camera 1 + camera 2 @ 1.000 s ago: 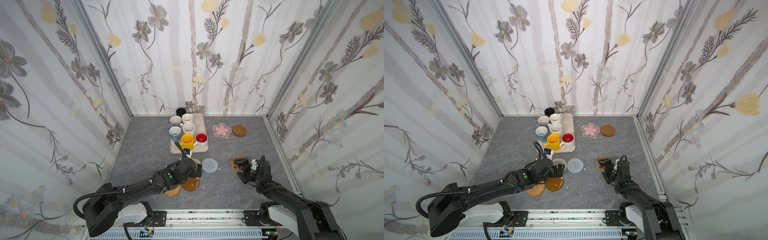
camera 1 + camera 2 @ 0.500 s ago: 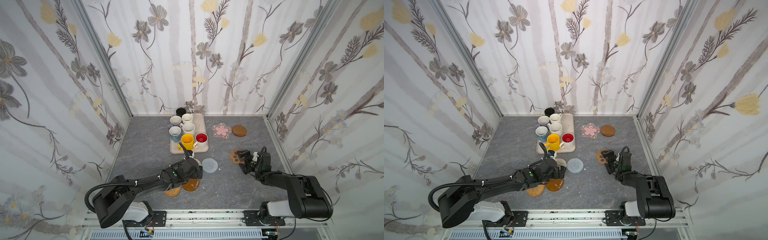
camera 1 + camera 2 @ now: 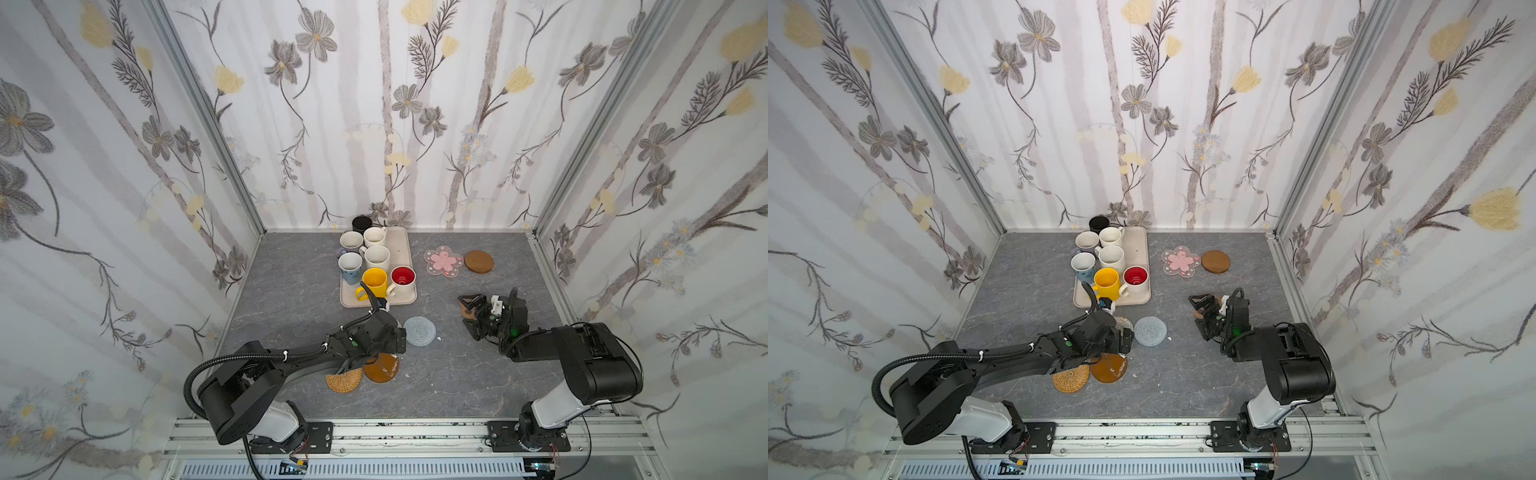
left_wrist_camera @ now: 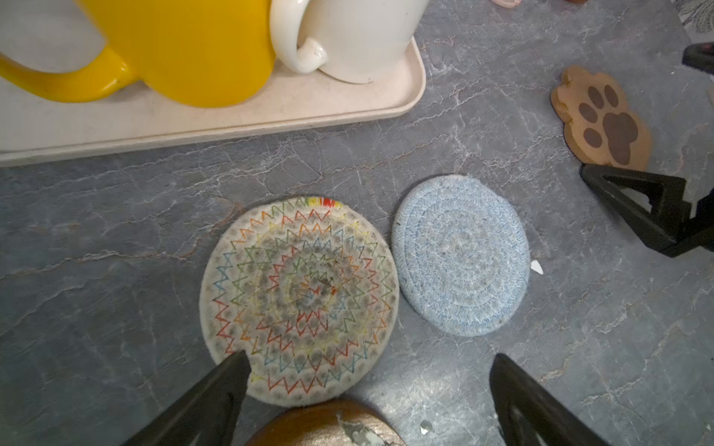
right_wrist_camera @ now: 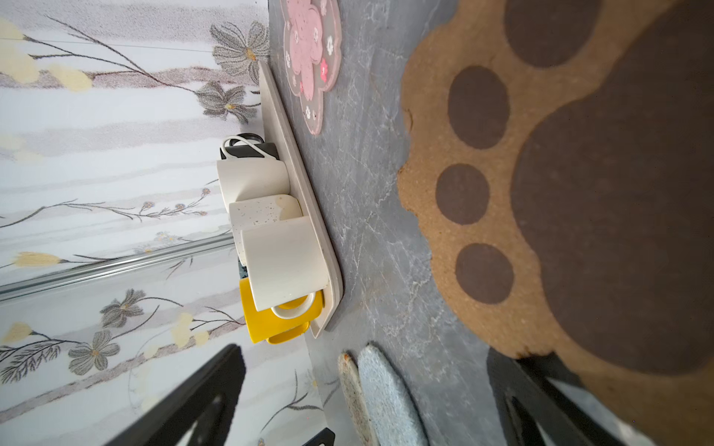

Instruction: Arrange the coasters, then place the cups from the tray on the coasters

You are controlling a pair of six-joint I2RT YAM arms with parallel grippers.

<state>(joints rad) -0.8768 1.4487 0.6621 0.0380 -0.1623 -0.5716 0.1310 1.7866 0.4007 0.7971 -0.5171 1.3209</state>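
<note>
The beige tray at the back holds several cups, with the yellow cup and the red-inside cup at its front. My left gripper hangs open low over the table; one fingertip overlaps the beige woven coaster, and a brown disc coaster lies just on the near side of the jaws. The grey-blue woven coaster lies beside it. My right gripper is turned on its side and open, its low finger at the edge of the paw coaster. I cannot tell if they touch.
A pink-flower coaster and a second brown disc lie right of the tray near the back wall. A tan rattan coaster sits near the front beside the left arm. Patterned walls close in three sides.
The right gripper and the paw coaster have shifted a little toward the back of the table. The left gripper stays open in nearly the same place.
</note>
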